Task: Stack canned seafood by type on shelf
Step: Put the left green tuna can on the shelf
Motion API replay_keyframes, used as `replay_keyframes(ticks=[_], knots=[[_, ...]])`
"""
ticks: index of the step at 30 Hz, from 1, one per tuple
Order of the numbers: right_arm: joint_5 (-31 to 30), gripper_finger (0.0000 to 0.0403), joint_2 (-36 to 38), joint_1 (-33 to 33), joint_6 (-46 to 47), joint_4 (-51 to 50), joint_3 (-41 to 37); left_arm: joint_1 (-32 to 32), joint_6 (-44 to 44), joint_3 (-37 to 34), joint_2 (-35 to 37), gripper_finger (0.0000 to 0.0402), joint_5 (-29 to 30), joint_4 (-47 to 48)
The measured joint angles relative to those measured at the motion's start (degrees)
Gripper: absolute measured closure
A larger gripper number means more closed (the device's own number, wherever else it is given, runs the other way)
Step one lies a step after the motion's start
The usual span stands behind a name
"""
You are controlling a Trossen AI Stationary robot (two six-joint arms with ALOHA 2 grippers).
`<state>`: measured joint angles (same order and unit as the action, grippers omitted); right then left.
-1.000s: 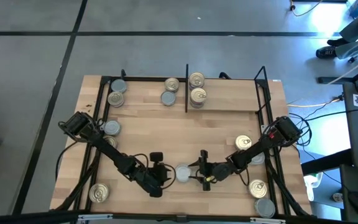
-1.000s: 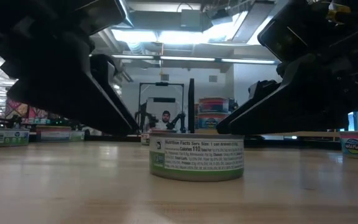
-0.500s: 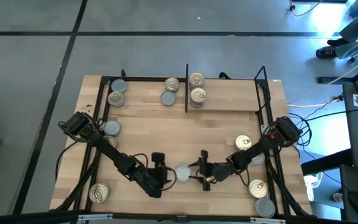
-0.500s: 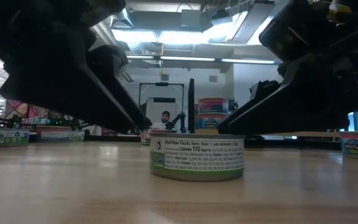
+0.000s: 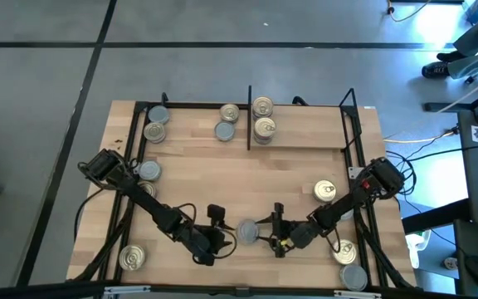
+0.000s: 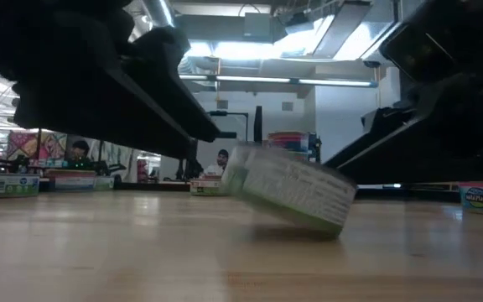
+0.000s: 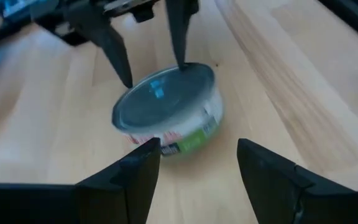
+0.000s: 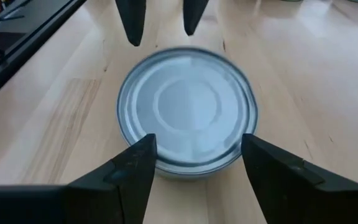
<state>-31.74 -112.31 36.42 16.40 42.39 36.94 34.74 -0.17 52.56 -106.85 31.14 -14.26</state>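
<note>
A grey-lidded can [image 5: 247, 230] sits near the table's front edge between my two grippers. It is tipped [image 6: 292, 189]: the side toward my left gripper is raised, and the edge toward my right gripper rests on the wood. My left gripper [image 5: 225, 228] is open at the can's left, my right gripper [image 5: 272, 232] open at its right. Neither pair of fingers spans the can. More cans stand at the shelf's far end on both sides of its black divider [image 5: 249, 124]. My left gripper comes slanting down from the table's left. One fingertip [image 7: 148, 148] lies at the lower edge of the can's raised wall [image 7: 166, 144]; whether it touches the can I cannot tell. My right gripper comes slanting down from the table's right. One fingertip [image 7: 181, 61] stands on the lid's rim [image 7: 188, 67] at the lowered side. The other tip [image 7: 127, 81] is beside the rim, apart from it.
Loose cans lie at the left [image 5: 148, 170], front left [image 5: 131, 257], right [image 5: 326, 191] and front right [image 5: 344, 249]. Black frame bars [image 5: 136, 149] run along both sides. The middle of the wood is bare.
The can stood flat and has tipped up on its right edge, its left side rising, and has slid slightly toward the table's right. My left gripper has rolled at the wrist, its fingertips nearer the can. My right gripper has drawn back a little toward the right.
</note>
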Motion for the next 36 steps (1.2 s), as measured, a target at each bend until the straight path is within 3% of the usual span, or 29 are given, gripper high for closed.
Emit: replay_keyframes(ticks=[9, 15, 25, 32, 36], knots=[[1.26, 0.0166, -0.7, 0.04, 0.29, 0.8, -1.39, -1.45, 16.25, 0.0, 0.0, 0.019, 3.3, -1.08], [1.3, 0.0166, -0.44, -0.02, -0.27, 0.23, -1.23, -2.64, 22.14, 0.2, 0.0, 0.019, 3.37, -2.78], [1.97, 0.0166, 0.35, -0.02, -0.22, -0.19, -1.22, -3.15, 13.13, 3.55, 0.0, 0.019, 0.6, -2.38], [9.46, 0.0166, 9.03, 3.78, 7.37, -14.53, -1.17, -1.74, 2.96, 4.61, 0.0, 0.019, -3.47, -3.03], [10.09, 0.0166, 13.03, 7.64, 10.22, -14.66, -1.0, -0.96, 0.03, 4.61, -0.06, 0.019, -3.66, -7.25]])
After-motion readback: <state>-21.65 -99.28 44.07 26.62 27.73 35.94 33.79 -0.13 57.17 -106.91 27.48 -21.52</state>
